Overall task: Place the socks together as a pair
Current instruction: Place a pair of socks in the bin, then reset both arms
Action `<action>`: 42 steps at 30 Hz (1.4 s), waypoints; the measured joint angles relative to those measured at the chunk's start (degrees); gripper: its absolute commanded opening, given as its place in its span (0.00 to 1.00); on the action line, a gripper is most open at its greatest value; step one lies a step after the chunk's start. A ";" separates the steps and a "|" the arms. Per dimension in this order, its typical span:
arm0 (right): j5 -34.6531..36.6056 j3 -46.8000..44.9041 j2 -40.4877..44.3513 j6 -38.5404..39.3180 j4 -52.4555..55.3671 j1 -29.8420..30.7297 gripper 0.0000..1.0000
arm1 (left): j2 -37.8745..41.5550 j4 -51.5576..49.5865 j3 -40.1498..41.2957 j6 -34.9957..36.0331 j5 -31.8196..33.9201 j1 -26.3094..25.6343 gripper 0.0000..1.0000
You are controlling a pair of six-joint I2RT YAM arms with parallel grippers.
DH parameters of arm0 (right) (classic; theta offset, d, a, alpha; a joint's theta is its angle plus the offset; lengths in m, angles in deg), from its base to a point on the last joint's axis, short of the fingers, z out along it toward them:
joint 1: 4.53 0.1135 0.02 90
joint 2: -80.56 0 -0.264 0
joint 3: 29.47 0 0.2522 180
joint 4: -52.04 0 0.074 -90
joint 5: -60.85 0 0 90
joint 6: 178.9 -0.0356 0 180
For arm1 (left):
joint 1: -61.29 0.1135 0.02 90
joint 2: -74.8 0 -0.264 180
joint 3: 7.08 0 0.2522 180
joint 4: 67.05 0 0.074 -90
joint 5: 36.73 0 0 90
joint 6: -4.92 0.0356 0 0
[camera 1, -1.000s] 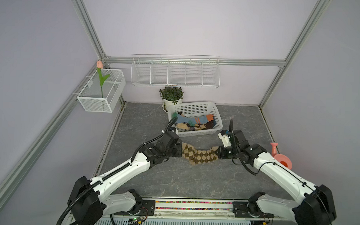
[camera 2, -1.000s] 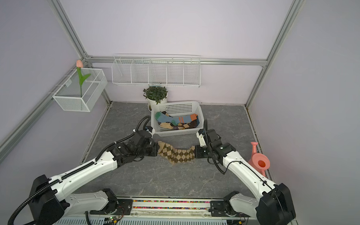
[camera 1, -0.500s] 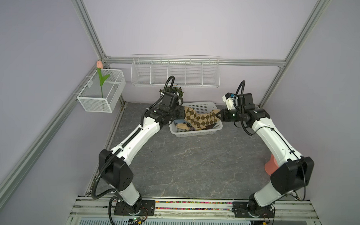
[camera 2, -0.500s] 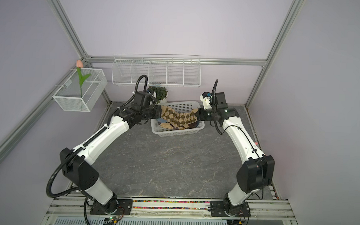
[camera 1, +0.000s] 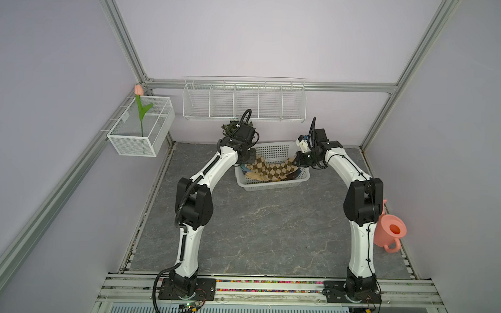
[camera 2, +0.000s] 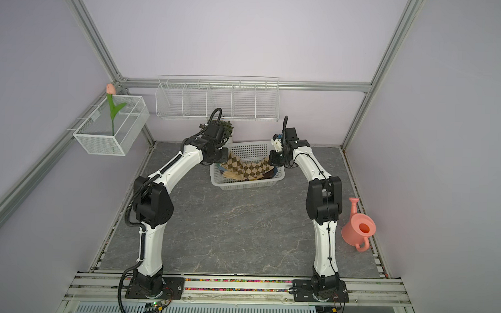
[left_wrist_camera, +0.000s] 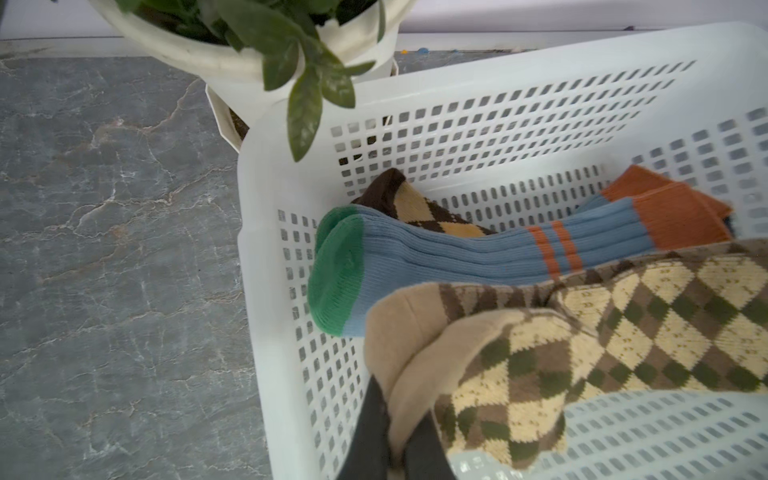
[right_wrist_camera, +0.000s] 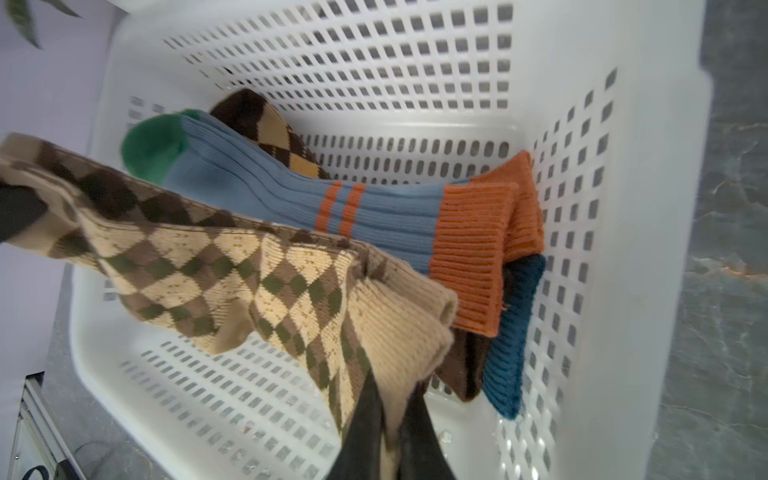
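Note:
Two tan argyle socks point(camera 1: 269, 170) point(camera 2: 244, 170), one laid on the other, hang stretched between my grippers just over the white basket point(camera 1: 271, 186). My left gripper point(left_wrist_camera: 397, 415) point(camera 1: 250, 160) is shut on their plain tan toes point(left_wrist_camera: 415, 332). My right gripper point(right_wrist_camera: 392, 405) point(camera 1: 296, 161) is shut on their ribbed cuffs point(right_wrist_camera: 407, 332). In the basket below lie blue socks with orange stripes point(left_wrist_camera: 478, 253) point(right_wrist_camera: 270, 195) and green toes. A dark-brown argyle sock point(left_wrist_camera: 419, 208) point(right_wrist_camera: 266, 124) lies behind them.
A potted plant point(camera 1: 233, 126) point(left_wrist_camera: 249, 37) stands right behind the basket's left corner, its leaves over the rim. A wire shelf point(camera 1: 244, 102) hangs on the back wall. A wire box with a tulip point(camera 1: 141, 127) is on the left wall. A pink watering can point(camera 1: 388, 229) stands at right.
Both arms carried the tan argyle socks from the middle of the table back to the basket. Both grippers stayed shut.

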 measured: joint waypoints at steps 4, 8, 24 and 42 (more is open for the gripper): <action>2.93 0.52 -0.63 0.39 0.52 0.00 0.19 | -3.72 -0.37 -2.64 0.87 0.98 1.49 0.21; 5.25 3.02 -0.70 1.11 0.81 -0.02 0.38 | -6.67 -0.24 -5.05 2.19 2.34 2.51 0.50; 13.92 -29.31 35.17 2.25 -11.78 -0.24 0.92 | 36.59 21.84 36.81 2.99 14.16 2.49 0.88; 25.57 -77.42 43.85 3.85 -54.75 -15.37 0.89 | 37.92 78.03 87.06 17.90 31.21 11.41 0.99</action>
